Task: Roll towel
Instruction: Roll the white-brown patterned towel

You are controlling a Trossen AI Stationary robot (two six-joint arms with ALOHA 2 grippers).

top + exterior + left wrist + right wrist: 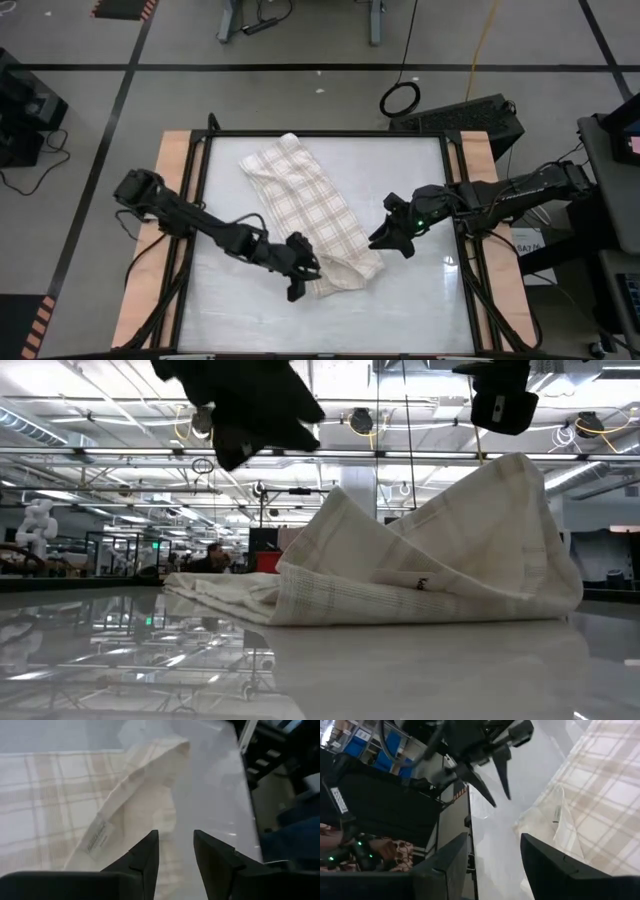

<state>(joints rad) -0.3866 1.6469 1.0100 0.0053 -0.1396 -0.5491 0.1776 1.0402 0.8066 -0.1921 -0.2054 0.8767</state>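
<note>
The cream towel [305,215] with tan plaid stripes lies folded in a slanting band from the far left toward the near middle of the table. Its near end [480,530] bunches up into a raised peak, and a small label [97,840] shows on a turned-over edge. My left gripper [303,280] hovers open above that near end, its fingers [145,855] apart over the cloth. My right gripper [383,240] stands open, raised beside the towel's right edge, with nothing between its fingers [545,860]. In the low view both grippers are clear above the towel.
The glossy white tabletop [400,320] has free room along the near side and to the right of the towel. A black frame [200,200] and wooden strips [170,170] border the table on the left and right.
</note>
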